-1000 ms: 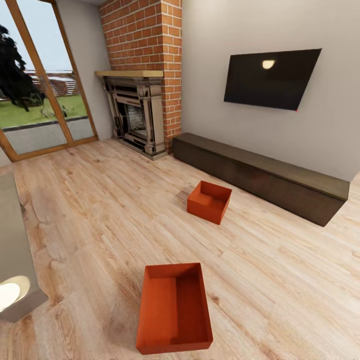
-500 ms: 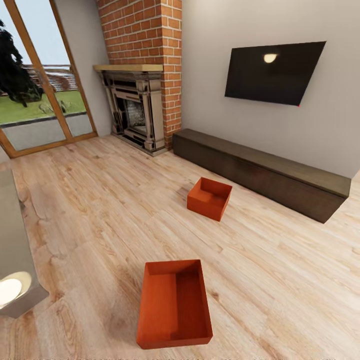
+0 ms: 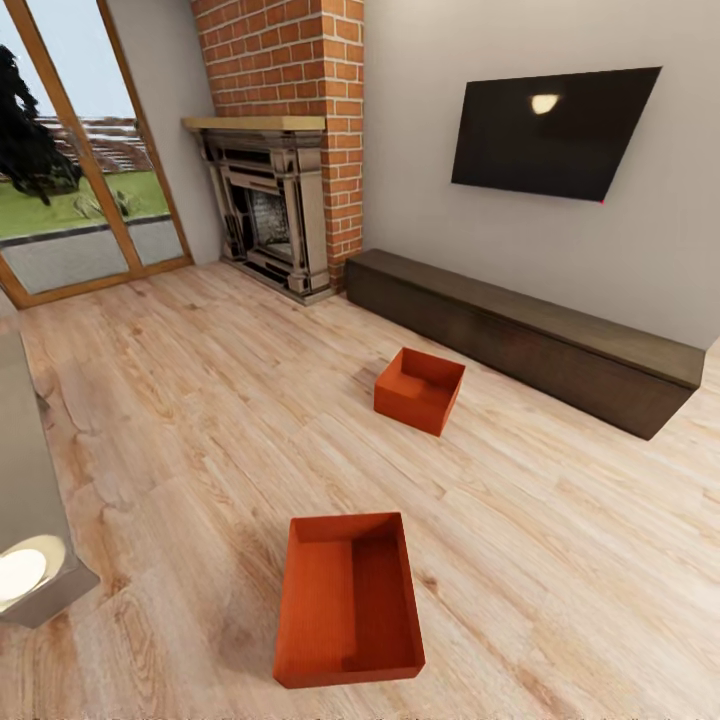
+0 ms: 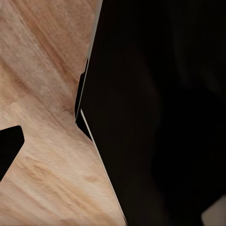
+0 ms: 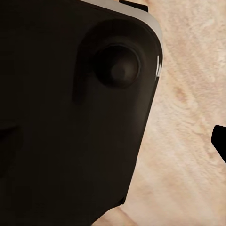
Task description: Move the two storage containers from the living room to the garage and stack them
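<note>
Peering along both wrists, I see only dark robot bodywork over wood planks, so whether either set of jaws is open or closed I cannot tell. Out on the living room floor (image 3: pixel 200 400), 2 orange-red storage containers sit well apart: the nearer container (image 3: pixel 348 598) close ahead, the farther container (image 3: pixel 419 390) near the long dark bench (image 3: pixel 520 340). Rolling in too close, I'd guess, could nudge the nearer box askew.

Open wood floor (image 3: pixel 200 400) around both containers (image 3: pixel 349 598); bench (image 3: pixel 520 340) behind far one.
</note>
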Controlling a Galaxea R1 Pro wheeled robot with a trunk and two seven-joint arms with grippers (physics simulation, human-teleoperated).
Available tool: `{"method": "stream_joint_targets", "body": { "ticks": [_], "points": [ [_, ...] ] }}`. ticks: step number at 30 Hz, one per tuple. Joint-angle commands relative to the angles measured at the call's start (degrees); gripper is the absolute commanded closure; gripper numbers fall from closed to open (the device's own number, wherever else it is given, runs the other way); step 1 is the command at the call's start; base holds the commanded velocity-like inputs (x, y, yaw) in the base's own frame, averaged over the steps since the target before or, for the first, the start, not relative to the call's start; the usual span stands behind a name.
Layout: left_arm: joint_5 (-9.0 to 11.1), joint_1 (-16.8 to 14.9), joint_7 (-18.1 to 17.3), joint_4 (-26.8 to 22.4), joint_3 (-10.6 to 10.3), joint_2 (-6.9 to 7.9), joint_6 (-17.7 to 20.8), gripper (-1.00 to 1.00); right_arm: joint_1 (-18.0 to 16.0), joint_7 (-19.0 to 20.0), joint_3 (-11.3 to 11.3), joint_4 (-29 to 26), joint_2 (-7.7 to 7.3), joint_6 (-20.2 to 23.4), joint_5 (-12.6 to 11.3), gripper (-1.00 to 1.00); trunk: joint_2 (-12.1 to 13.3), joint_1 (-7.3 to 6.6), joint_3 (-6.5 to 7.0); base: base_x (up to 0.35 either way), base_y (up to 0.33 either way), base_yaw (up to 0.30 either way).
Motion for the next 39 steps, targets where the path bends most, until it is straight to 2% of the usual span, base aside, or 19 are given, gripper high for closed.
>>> {"method": "stream_joint_targets", "body": {
  "ticks": [1, 39],
  "points": [
    [0.1, 0.0, 0.0, 0.0, 0.3, -0.01, -0.1, -1.0, -0.1, 0.0, 0.5, 0.2, 0.02, -0.3, -0.5, -1.0, 0.0, 0.0, -0.13, 0.0, 0.0, 0.0],
    [0.1, 0.0, 0.0, 0.0, 0.3, -0.1, -0.1, -1.0, -0.1, 0.0, 0.5, 0.2, 0.02, -0.3, -0.5, -1.0, 0.0, 0.0, -3.58, 0.0, 0.0, 0.0]
  ]
}}
